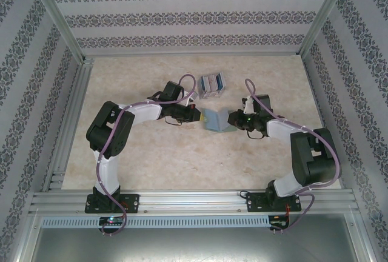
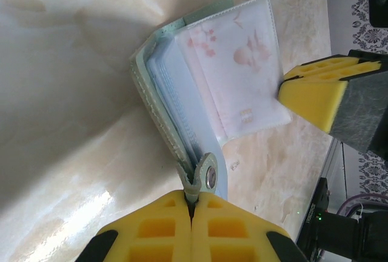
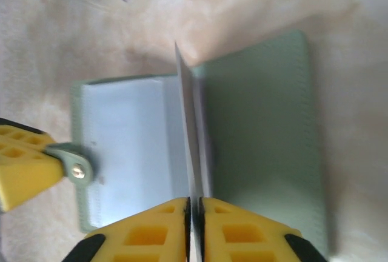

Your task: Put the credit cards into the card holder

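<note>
Card holder (image 1: 213, 120) lies open on the table (image 1: 182, 165), about mid-table, between the two arms. Its grey-green cover faces down and its clear sleeves face up.

The left gripper (image 2: 193, 207) comes in from the left. Its yellow fingers are pressed together on the holder's snap tab (image 2: 206, 174), pinching it at the near-left edge of the cover.

The right gripper (image 3: 194, 210) reaches in from the right. Its jaws are opening around one thin clear sleeve (image 2: 242, 62), which carries a faint pink pattern. The right wrist view shows that leaf edge-on, standing up from the spine between the two pads. One half of the holder lies flat on either side of it.

The credit cards (image 1: 211, 84) sit just beyond the holder on the far side, apart from both grippers. They show blue and white, and seem to rest in a small clear tray, though the overhead view is too coarse to be sure.
</note>
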